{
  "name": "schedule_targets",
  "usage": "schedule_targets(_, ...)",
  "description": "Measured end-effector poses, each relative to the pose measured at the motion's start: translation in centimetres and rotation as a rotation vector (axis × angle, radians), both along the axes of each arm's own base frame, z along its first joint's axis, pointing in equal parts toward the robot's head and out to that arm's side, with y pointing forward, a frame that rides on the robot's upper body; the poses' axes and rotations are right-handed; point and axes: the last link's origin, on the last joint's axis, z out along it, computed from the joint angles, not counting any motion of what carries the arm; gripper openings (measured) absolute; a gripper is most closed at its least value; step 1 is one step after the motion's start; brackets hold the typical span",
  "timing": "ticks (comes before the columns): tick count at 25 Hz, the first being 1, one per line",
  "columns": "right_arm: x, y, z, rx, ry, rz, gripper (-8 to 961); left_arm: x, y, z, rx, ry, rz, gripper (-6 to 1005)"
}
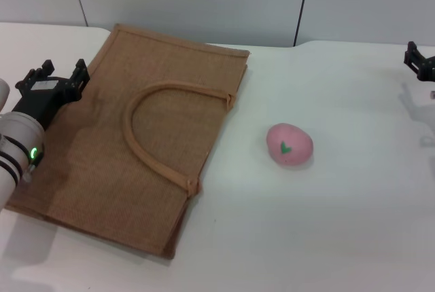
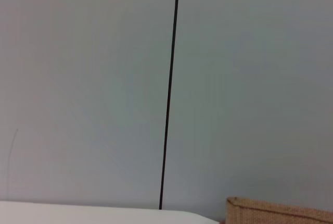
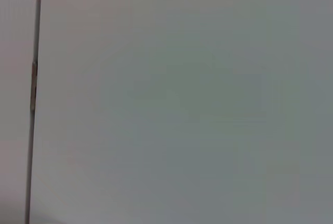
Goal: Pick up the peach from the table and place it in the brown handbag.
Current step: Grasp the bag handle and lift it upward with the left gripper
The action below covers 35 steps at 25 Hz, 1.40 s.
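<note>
The pink peach (image 1: pixel 289 144) with a green leaf mark lies on the white table (image 1: pixel 326 224), right of centre. The brown handbag (image 1: pixel 143 136) lies flat on the table at the left, its arched handle (image 1: pixel 153 129) on top; one corner of it shows in the left wrist view (image 2: pixel 276 212). My left gripper (image 1: pixel 56 75) hovers over the bag's left edge, far from the peach. My right gripper (image 1: pixel 420 61) is at the far right edge of the head view, well away from the peach. Neither holds anything that I can see.
A grey panelled wall (image 1: pixel 204 0) with dark seams stands behind the table. Both wrist views show mostly that wall (image 3: pixel 182 104). Bare tabletop lies around the peach and in front of the bag.
</note>
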Motion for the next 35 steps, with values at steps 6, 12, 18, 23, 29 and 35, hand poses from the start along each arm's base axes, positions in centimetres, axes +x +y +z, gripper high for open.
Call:
schedule_targets(6,-0.2,0.2,0.0,-0.001,-0.001,0.006,820,0.1,0.0,0.1,0.004,-0.009,-0.004,659)
schedule_targets(12,-0.3,0.2,0.0,-0.002,-0.001,0.007,820,0.4,-0.1,0.1,-0.008,-0.079,-0.032,660)
schedule_targets(18,0.2,0.1,-0.4,-0.034,-0.007,-0.03,820,2.5,0.3,-0.2,-0.141,-0.11,-0.19,658)
schedule_targets(23,0.2,0.2,-0.8,-0.073,-0.029,-0.044,819,2.4,0.8,0.7,-0.289,-0.14,-0.214,659)
schedule_targets(29,0.1,0.2,-0.9,-0.079,-0.035,-0.038,819,1.7,0.7,1.9,-0.425,-0.103,-0.226,624)
schedule_targets(35,-0.2,0.3,-1.0,-0.083,-0.037,-0.027,819,1.9,1.1,3.1,-0.607,-0.034,-0.205,612)
